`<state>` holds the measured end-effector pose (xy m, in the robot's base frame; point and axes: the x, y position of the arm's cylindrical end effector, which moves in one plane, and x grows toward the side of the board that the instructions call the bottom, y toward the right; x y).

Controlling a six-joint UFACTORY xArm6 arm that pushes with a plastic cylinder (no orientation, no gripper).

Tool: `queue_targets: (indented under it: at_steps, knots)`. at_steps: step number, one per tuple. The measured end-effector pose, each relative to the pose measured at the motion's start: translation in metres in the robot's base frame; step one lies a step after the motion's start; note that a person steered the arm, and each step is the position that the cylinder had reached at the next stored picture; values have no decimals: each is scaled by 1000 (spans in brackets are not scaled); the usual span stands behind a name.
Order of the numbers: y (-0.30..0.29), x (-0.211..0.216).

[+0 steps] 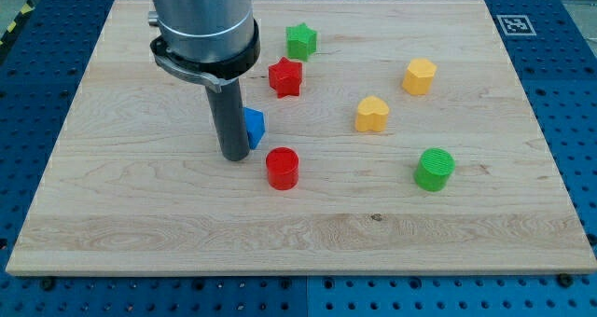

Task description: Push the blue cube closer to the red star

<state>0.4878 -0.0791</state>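
The blue cube [255, 125] lies left of the board's middle, partly hidden behind my rod. My tip [234, 155] rests on the board right against the cube's left and lower side. The red star [285, 77] lies up and to the right of the cube, a short gap away.
A green star [301, 41] lies above the red star. A red cylinder [282, 168] lies just right of my tip, below the cube. A yellow heart-shaped block [371, 115], a yellow hexagonal block [419, 76] and a green cylinder [434, 169] lie on the right half of the wooden board [140, 242].
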Motion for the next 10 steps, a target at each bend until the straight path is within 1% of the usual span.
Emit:
queue_targets:
  at_steps: [1,2,3,4,5,7,8,9,10]
  knots:
    - [0,-4]
    - [-23,-5]
    - [-35,-15]
    - [-35,-34]
    - [-29,-36]
    - [-18,-5]
    - [-16,-6]
    - [-16,-18]
    - [-3,-26]
